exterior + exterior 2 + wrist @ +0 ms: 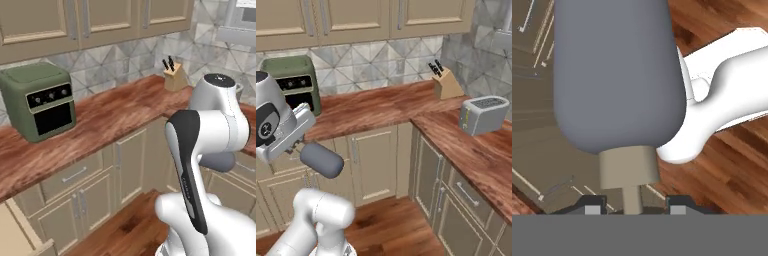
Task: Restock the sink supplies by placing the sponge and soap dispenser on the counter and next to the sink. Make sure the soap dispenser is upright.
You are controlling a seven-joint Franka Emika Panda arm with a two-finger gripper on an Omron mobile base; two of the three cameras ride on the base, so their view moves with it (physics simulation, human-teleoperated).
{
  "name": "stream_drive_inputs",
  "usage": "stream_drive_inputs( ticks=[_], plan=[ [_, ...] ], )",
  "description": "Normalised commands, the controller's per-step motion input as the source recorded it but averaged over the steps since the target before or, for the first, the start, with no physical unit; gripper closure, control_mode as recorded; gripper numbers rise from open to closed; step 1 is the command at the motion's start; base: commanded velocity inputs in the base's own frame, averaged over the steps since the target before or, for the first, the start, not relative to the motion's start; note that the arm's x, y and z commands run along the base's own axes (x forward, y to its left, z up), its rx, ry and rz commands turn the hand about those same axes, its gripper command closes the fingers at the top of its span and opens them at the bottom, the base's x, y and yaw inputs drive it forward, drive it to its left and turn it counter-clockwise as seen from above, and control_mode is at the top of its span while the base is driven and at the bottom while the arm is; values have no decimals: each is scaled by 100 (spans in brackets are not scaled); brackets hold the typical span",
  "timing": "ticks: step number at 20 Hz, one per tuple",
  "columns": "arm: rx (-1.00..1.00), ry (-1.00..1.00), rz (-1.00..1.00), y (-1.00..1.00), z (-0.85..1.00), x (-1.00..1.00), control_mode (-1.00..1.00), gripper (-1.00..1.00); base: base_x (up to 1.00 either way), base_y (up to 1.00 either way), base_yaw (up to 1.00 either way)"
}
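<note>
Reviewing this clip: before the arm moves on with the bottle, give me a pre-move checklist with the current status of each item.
1. Gripper shut on the soap dispenser: ok; the fingers flank its pump neck.
2. Dispenser upright: not ok; in the right base view it lies roughly sideways.
3. Dispenser clear of the counter: ok; it hangs in front of the cabinets.
4. Sink located: cannot tell.
5. Sponge located: cannot tell.
6. Obstacles noted: ok; toaster, knife block, green oven.

counter [381, 107]: oven [293, 80] left | knife block [445, 82] corner | toaster [483, 115] right
</note>
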Motion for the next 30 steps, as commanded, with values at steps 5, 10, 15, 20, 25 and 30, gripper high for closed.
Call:
stream_drive_inputs(
  ticks=[5,10,15,20,25,30],
  plan=[
    [0,0,0,0,0,0,100,100,-1,1,-76],
    [0,0,0,0,0,0,100,100,0,0,-74],
    [0,0,0,0,0,0,100,100,0,0,-72],
    [0,0,0,0,0,0,100,100,0,0,-72],
    [0,0,0,0,0,0,100,100,0,0,-75],
    [0,0,0,0,0,0,100,100,0,0,-74]
  ],
)
